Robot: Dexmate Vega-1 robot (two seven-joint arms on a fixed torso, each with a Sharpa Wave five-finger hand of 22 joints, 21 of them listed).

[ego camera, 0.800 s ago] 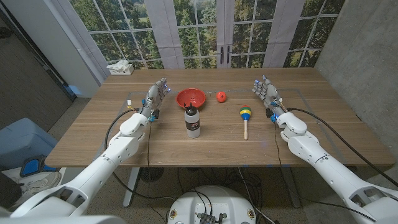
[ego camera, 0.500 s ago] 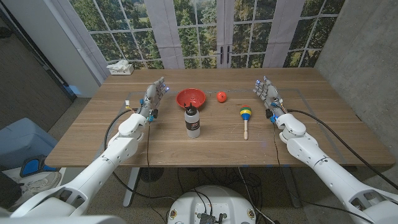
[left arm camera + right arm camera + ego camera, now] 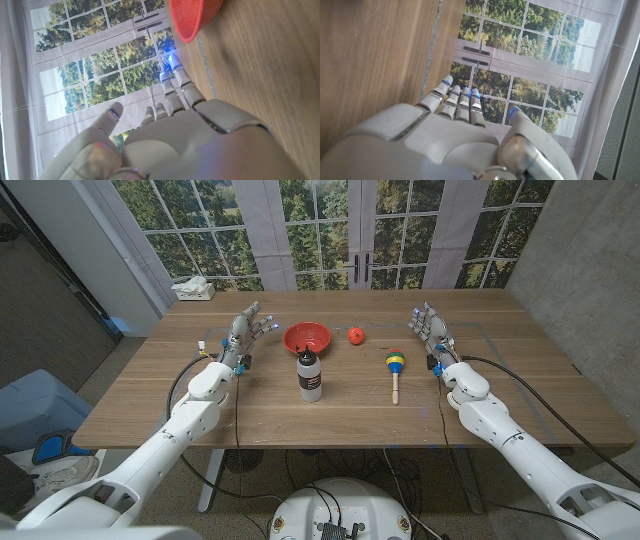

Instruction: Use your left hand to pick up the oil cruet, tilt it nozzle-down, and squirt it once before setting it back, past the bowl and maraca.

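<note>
Head view: left hand (image 3: pixel 243 335) has edged slightly, fingers spread, empty; reach only beginning. Oil cruet (image 3: pixel 310 374) stands upright, inboard of it and nearer the robot, before the bowl (image 3: pixel 306 337). Right hand (image 3: pixel 428 332) open, unchanged; maraca (image 3: pixel 395 366) just inboard.

Left wrist view: bowl rim cut off; cruet hidden.

Right wrist view: fingers apart, nothing held.

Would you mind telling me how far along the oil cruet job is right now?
Nothing looks done yet: the oil cruet stands upright on the table, in front of the red bowl. The left hand is open beside it, holding nothing. The right hand is open near the maraca. Grasping, tilting, squirting and returning remain.
</note>
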